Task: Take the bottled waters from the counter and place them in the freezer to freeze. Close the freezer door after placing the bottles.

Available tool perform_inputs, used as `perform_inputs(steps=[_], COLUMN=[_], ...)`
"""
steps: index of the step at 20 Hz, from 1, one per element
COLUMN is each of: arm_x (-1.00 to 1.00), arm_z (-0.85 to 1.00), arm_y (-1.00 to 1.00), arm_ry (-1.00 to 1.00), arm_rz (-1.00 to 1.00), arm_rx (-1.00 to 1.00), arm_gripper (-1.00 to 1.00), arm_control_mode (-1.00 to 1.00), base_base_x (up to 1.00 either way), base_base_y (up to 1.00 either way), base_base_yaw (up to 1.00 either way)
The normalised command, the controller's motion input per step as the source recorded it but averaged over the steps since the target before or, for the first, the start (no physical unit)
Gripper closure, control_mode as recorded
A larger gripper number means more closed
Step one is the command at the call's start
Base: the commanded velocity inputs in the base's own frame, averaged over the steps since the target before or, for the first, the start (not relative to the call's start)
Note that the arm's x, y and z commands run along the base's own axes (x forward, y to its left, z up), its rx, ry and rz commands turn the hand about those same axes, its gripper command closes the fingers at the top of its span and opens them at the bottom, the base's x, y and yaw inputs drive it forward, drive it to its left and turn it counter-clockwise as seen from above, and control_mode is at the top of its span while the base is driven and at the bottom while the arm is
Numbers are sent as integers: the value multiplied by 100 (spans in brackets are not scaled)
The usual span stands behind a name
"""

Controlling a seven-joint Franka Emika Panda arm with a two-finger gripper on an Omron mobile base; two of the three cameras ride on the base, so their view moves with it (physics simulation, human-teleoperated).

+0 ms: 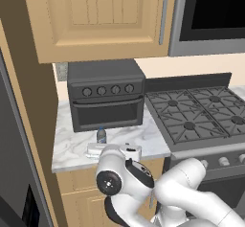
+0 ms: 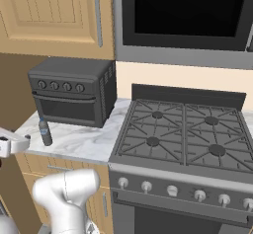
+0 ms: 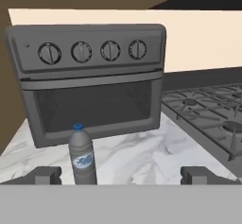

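One bottled water stands upright on the white marble counter, just in front of the toaster oven. It is translucent grey with a blue cap and a label band. My gripper is open, level with the bottle, which sits ahead of the jaws and nearer the left fingertip. From the left base the bottle peeks out just beyond my white hand at the counter's front edge. The right base view has the bottle beside my gripper. The freezer and its door are partly in view at the left edge.
A dark grey toaster oven fills the back of the counter. The black stove top lies to the right. Wooden upper cabinets hang overhead. A tall grey refrigerator side stands at the left.
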Motion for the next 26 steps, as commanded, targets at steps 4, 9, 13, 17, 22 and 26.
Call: perform_inputs(steps=[4, 9, 13, 17, 22, 26], arm_x=[12, 8, 16, 9, 16, 14], arm_z=[-1, -10, -17, -18, -8, 0], arm_y=[2, 0, 0, 0, 1, 13], arm_ry=[0, 0, 0, 0, 0, 0], arm_rz=[-1, -5, -8, -7, -5, 0], arm_rx=[0, 0, 0, 0, 0, 0], arm_gripper=[-100, -100, -100, -100, -100, -100], arm_control_mode=[-100, -100, -100, -100, -100, -100], base_base_x=[0, 0, 0, 0, 0, 0], base_base_y=[0, 0, 0, 0, 0, 0], base_base_yaw=[0, 0, 0, 0, 0, 0])
